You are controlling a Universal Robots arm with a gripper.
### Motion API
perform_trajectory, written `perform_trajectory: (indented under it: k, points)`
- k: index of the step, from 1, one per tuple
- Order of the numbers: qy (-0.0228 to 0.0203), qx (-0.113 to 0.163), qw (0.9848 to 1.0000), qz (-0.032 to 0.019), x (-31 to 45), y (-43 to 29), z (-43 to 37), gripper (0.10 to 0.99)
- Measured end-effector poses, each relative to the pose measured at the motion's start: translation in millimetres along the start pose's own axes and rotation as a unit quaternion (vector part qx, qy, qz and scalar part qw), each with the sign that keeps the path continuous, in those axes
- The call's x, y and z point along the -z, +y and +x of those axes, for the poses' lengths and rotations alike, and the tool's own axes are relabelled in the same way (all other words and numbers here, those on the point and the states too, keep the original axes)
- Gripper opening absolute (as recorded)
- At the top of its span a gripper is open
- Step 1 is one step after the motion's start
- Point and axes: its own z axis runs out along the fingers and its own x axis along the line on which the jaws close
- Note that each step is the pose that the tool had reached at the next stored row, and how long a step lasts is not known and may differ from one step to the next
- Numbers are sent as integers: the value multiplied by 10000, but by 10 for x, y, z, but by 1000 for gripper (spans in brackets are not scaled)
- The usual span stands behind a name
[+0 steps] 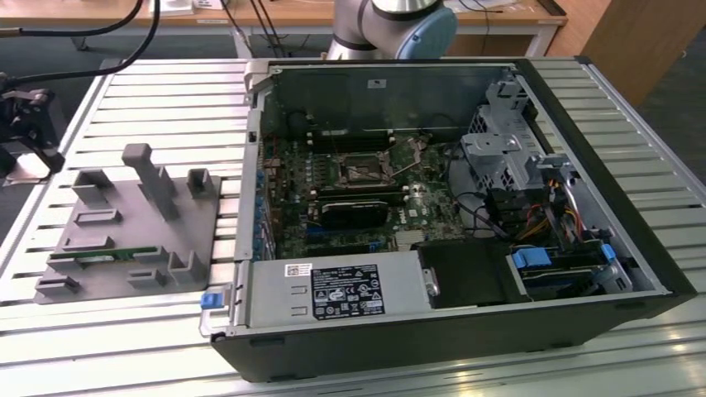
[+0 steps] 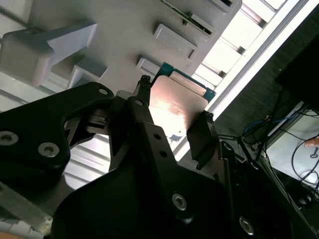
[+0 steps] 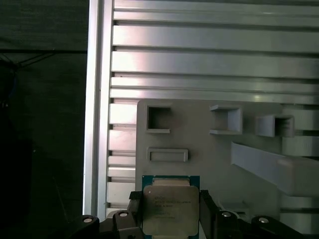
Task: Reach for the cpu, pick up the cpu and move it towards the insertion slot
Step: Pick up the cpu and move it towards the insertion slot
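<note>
cpu [image 3: 170,213], framed by end effector [image 3: 170,199] (grey tray [image 3: 199,144] beneath)

Open computer case [image 1: 441,347] on slatted table [image 1: 165,91], insertion slot [image 1: 361,171] inside, grey fixture [image 1: 121,240] just beside

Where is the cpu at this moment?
In both wrist views the cpu sits between the fingers of the gripper, over an edge of the grey fixture plate that lies on the slatted table.

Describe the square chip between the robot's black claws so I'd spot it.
Find the grey plastic plate of raised blocks on the slatted metal table. At its edge, the black gripper clamps a flat square cpu: shiny silver, green-rimmed, unlike the dull blocks.
</note>
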Motion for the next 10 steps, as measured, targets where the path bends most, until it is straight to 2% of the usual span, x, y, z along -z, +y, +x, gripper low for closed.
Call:
perform_trajectory:
  k: [10]
  points:
    - [0,0,10000,5,111,10,0,541]
